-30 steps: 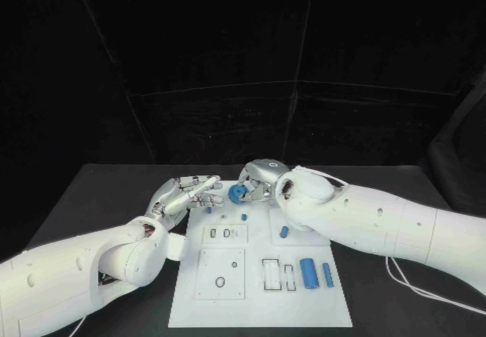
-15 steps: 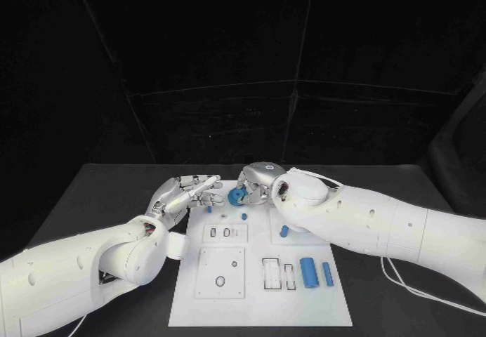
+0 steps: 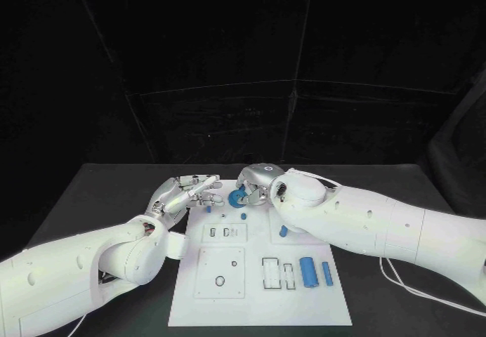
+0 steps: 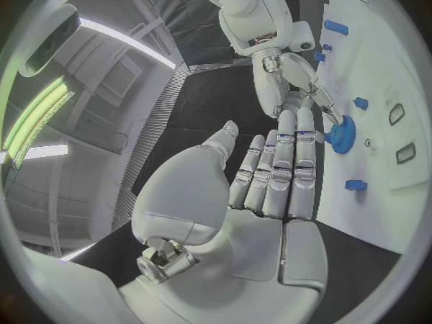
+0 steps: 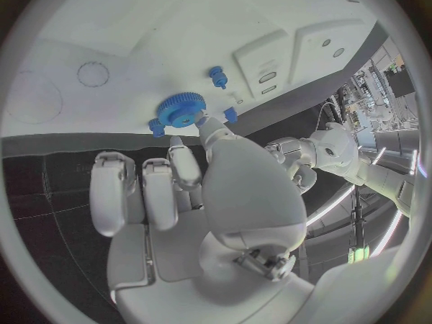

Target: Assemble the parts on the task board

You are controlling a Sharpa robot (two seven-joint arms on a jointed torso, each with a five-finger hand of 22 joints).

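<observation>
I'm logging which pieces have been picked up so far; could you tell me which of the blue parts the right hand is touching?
The toothed blue gear at the board's far end: the right hand has fingers on it. The other blue parts lie apart from both hands.

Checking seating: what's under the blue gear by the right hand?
The blue gear sits over the white task board, with the right hand's fingers at its rim. Whatever lies directly beneath it, peg or hole, is covered by the gear.
</observation>
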